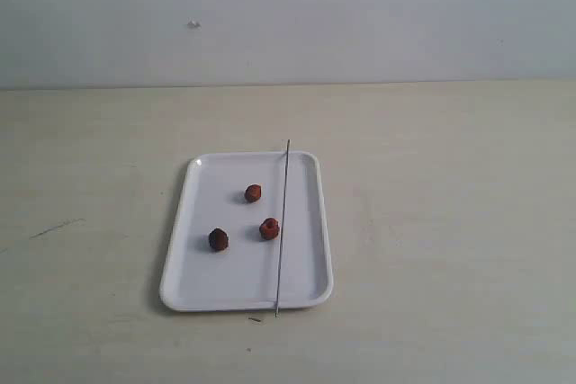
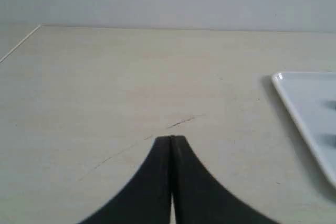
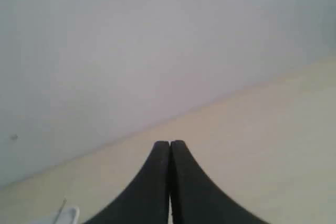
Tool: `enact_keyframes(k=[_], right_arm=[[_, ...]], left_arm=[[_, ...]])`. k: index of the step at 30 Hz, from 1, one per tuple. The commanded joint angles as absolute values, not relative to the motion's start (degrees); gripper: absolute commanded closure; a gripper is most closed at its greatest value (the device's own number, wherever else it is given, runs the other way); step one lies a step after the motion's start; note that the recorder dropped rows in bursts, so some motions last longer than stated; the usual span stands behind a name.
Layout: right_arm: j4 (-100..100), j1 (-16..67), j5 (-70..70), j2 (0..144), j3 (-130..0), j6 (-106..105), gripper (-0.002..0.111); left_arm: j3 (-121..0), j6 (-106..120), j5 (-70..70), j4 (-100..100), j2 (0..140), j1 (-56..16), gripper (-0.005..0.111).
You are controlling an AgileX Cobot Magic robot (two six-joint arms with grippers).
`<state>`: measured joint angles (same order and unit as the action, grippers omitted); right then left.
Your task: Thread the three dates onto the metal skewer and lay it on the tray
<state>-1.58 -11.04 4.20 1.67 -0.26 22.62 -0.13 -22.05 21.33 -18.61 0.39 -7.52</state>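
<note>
Soft even light, faint shadow beside the tray (wrist views blurry).

three dates, one metal skewer, one tray

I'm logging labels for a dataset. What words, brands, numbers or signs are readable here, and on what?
None readable: the flat white plastic tray, the thin grey metal skewer, the three wrinkled reddish-brown dates, the beige table and the pale wall all show no text.
</note>
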Motion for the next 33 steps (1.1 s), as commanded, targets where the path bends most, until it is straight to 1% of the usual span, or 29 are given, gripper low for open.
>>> enact_keyframes(k=[1,6,10,12,15,18,23,25,26,27,30,31,33], right_arm=[[-1.96,-11.3,-6.87,1.39,0.0,22.53,0.108],[-1.55,-11.3,-15.36,1.39,0.0,24.9,0.108],[-1.39,-11.3,-28.32,1.61,0.0,31.32,0.108],[-1.39,-11.3,-29.46,1.86,-2.23,34.01,0.108],[-1.65,-11.3,-25.81,4.09,-7.47,34.31,0.108],[-3.24,-11.3,-20.22,9.2,-12.99,33.48,0.108],[-7.87,-11.3,-11.8,24.9,-22.61,34.45,0.108],[-8.03,-11.3,-4.97,33.43,-26.46,34.73,0.108],[-8.03,-10.06,-0.64,38.8,-28.38,34.73,0.108],[-8.03,-8.18,0.8,42.25,-29.61,34.73,0.108],[-8.03,-0.35,0.37,52.05,-32.6,30.87,0.108],[-8.03,3.41,0.93,56.52,-35.09,29.75,0.108],[-8.03,7.36,2.92,62.04,-38.9,29.54,0.108]], left_arm=[[0.0,-22.7,21.23,-18.84,0.0,-7.33,0.107],[0.0,-22.7,21.23,-18.84,0.0,-7.33,0.107],[0.0,-22.7,21.23,-18.84,0.0,-7.33,0.107],[0.0,-22.7,21.23,-18.84,0.0,-7.33,0.107],[0.0,-22.7,21.23,-18.84,0.0,-7.33,0.107],[0.0,-22.7,21.23,-18.84,0.0,-7.33,0.107],[0.0,-22.7,21.23,-18.84,0.0,-7.33,0.107],[0.0,-22.7,21.23,-18.84,0.0,-7.33,0.107],[0.0,-22.7,21.23,-18.84,0.0,-7.33,0.107],[0.0,-22.7,21.23,-18.84,0.0,-7.33,0.107],[0.0,-22.7,21.23,-18.84,0.0,-7.33,0.107],[0.0,-22.7,21.23,-18.84,0.0,-7.33,0.107],[0.0,-22.7,21.23,-18.84,0.0,-7.33,0.107]])
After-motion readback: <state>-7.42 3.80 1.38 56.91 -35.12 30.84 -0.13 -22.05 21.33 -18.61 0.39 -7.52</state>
